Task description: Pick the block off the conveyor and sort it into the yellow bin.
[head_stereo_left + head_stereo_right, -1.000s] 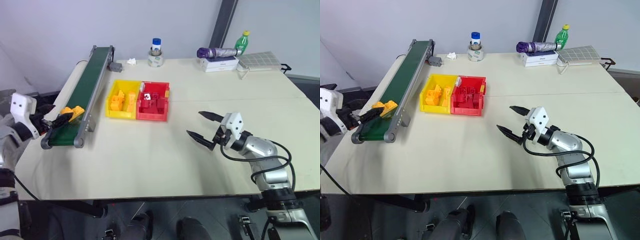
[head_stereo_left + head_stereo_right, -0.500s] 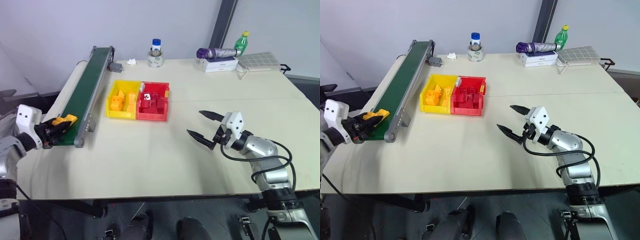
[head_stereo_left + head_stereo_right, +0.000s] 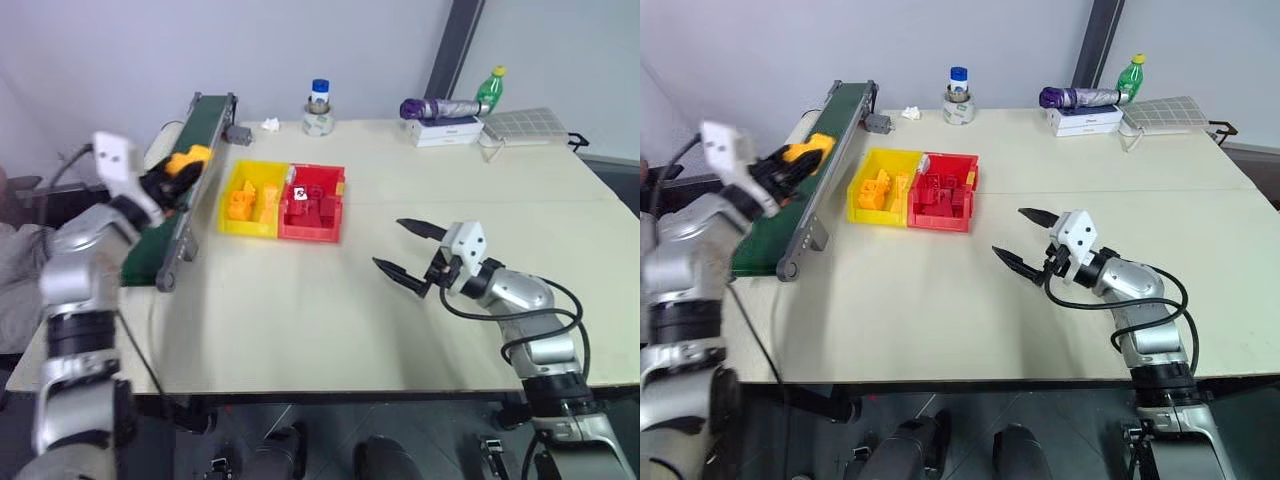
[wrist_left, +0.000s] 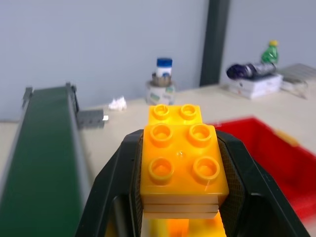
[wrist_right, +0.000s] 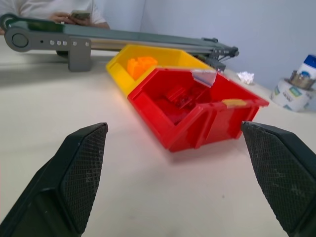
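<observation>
Your left gripper (image 4: 180, 197) has lifted off the conveyor (image 3: 190, 150), clamped on the block (image 4: 180, 168), so it can reach the yellow bin (image 3: 228, 215).

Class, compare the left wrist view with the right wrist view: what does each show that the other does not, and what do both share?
Left wrist view alone: the yellow-orange block clamped between the left gripper's black fingers, plus a green bottle and a purple bundle at the table's far end.

Right wrist view alone: the open right gripper, the yellow bin with pieces inside, and a person's hands behind the belt.

Shared: the conveyor, the red bin, the blue-capped jar.
</observation>
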